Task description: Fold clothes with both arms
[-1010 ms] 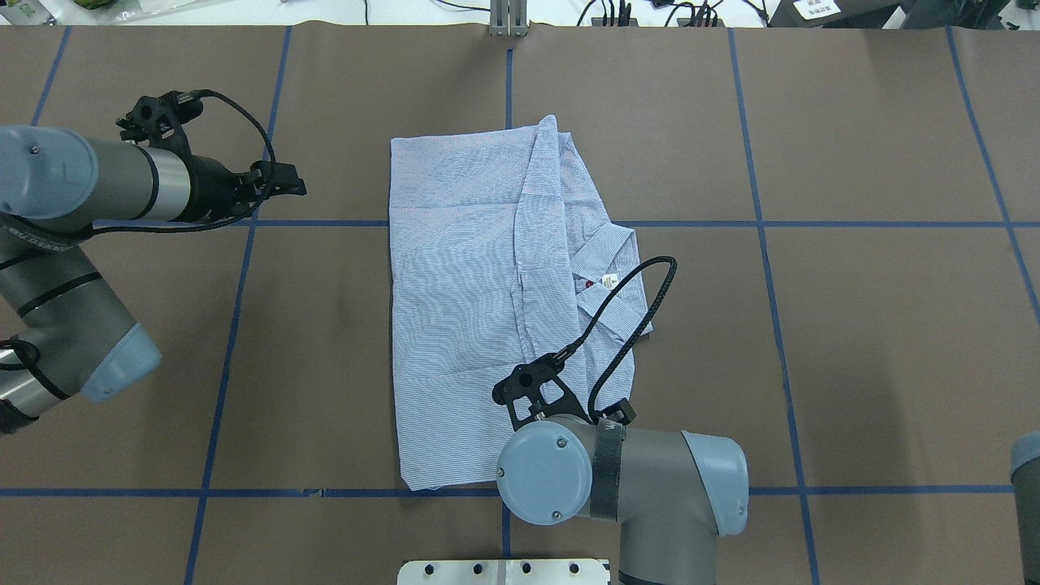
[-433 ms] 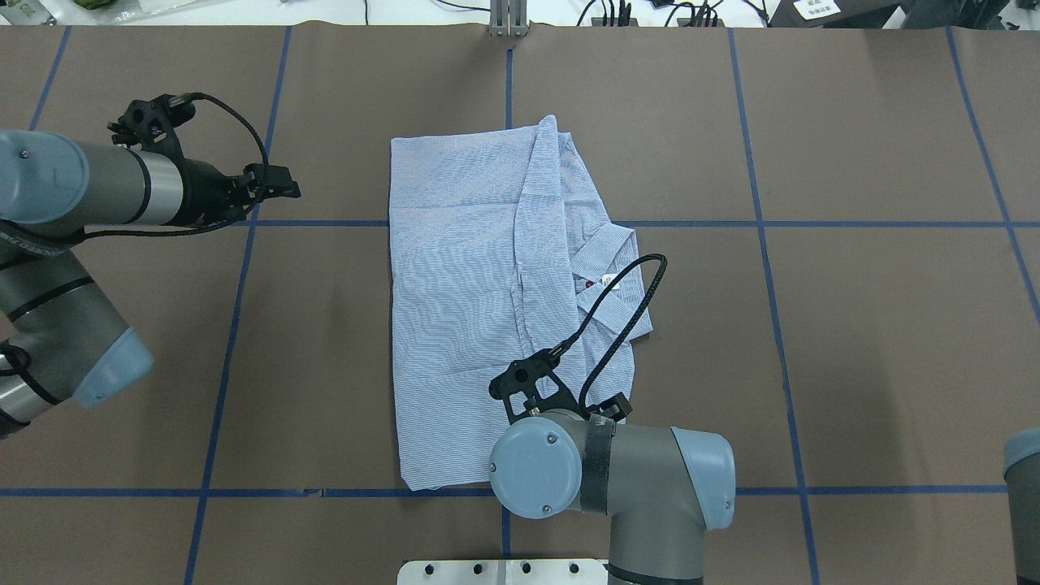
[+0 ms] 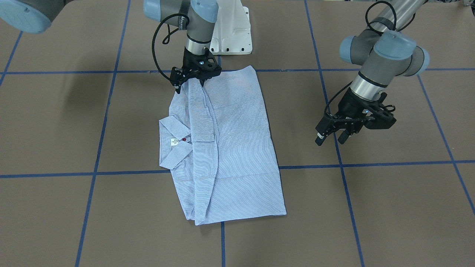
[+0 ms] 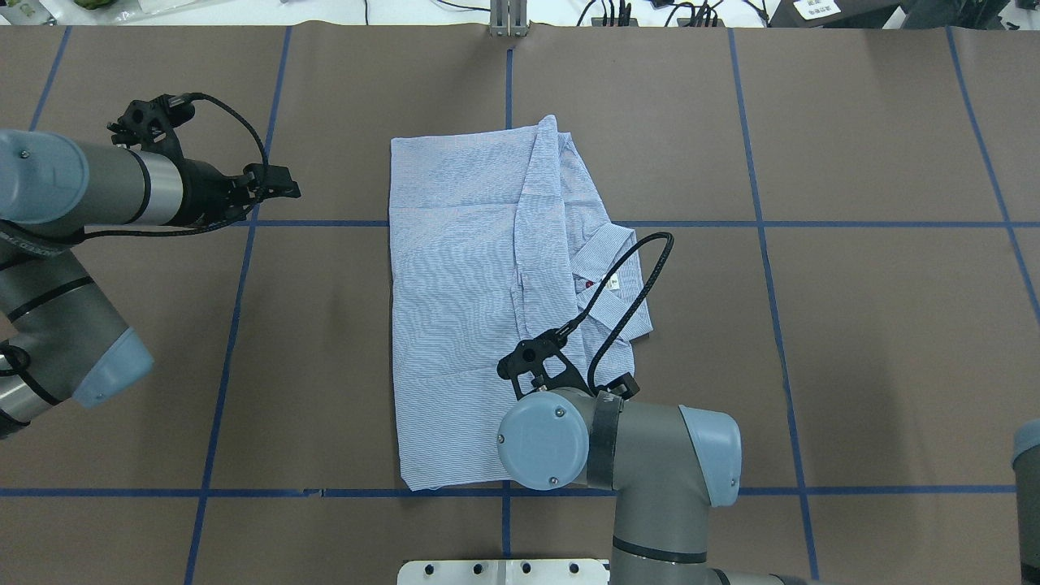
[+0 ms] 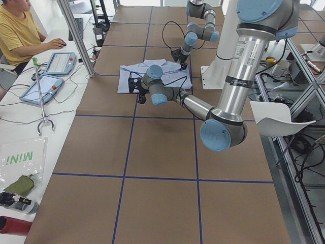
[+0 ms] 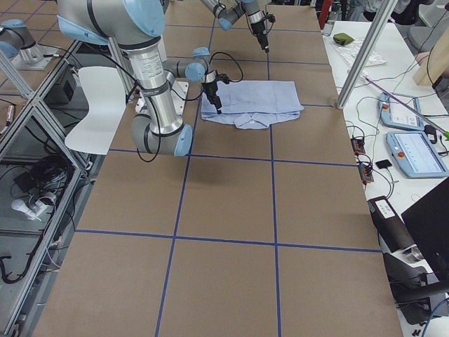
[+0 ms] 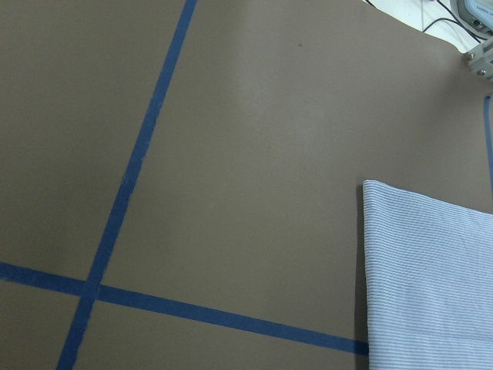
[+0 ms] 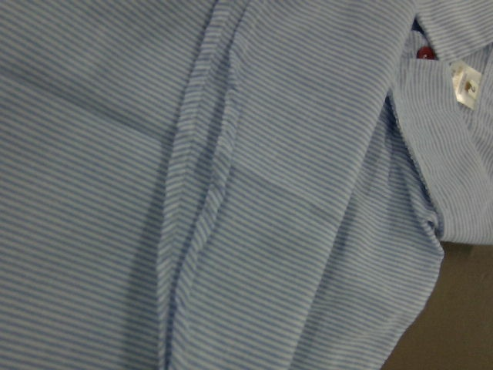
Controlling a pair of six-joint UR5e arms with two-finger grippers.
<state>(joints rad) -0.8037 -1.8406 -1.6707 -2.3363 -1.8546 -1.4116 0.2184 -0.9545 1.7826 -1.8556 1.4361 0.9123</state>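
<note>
Shirt (image 3: 237, 148) on table (image 3: 371, 207) already folded lengthwise into a long panel, collar (image 3: 172, 142) poking out sideways; jaws of R arm (image 3: 196, 22) look spread, shirt's end right beneath them; jaws of L arm (image 3: 378, 59) spread, empty, shirt well off; cross-folds prob. yet to do.

I have the light blue, finely striped shirt (image 4: 455, 309) lying flat on the desk (image 4: 853, 341) at the centre of the overhead frame. It is folded into a tall rectangle, and its collar (image 4: 617, 268) and a red button (image 4: 588, 286) show at the right edge. My right arm (image 4: 650, 455), grey with blue caps, rises from bottom centre, with its hand (image 3: 190, 86) low over the shirt's lower right. The left arm (image 4: 89, 191) stretches in from the left edge, its hand (image 3: 331, 139) with fingers apart, well clear of the cloth.
</note>
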